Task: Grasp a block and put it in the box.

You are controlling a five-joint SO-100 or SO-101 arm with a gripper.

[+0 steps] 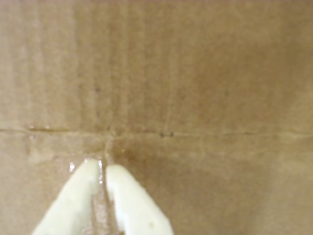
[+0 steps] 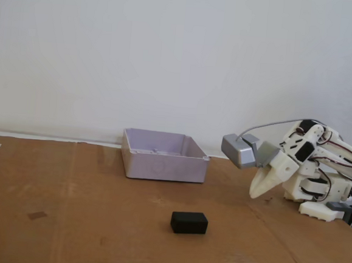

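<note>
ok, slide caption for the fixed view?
SO-100 arm folded at right, jaws shut and empty; black block on cardboard in front of the empty lavender box.

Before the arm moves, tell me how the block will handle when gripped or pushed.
The block looks like a stiff matte brick with flat faces, so it should sit squarely between the fingers and probably won't slip much. Lying low and flat on the cardboard, it seems unlikely to roll or tip; a push would likely slide it. It is small, so probably light.
</note>
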